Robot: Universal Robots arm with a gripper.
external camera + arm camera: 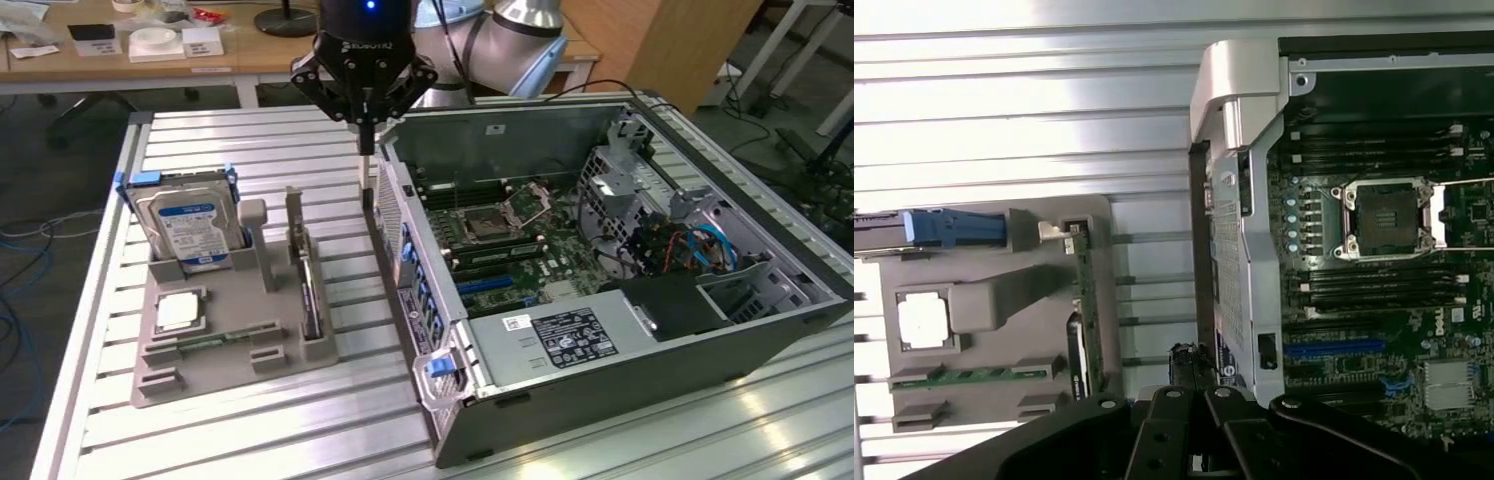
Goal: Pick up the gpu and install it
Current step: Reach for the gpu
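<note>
Between grey tray (227, 300) & PC case (627, 390), gripper (367, 180) hangs w/ fingers pinched together, empty, while gpu (310, 295) stands edge-on in tray slot: prob. light, stiff, fragile, so pinch thin top edge.

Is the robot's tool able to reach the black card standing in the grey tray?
Probably yes: the gpu stands edge-on in the tray with its top edge uncovered, and the tool hangs close by with nothing between them.
</note>
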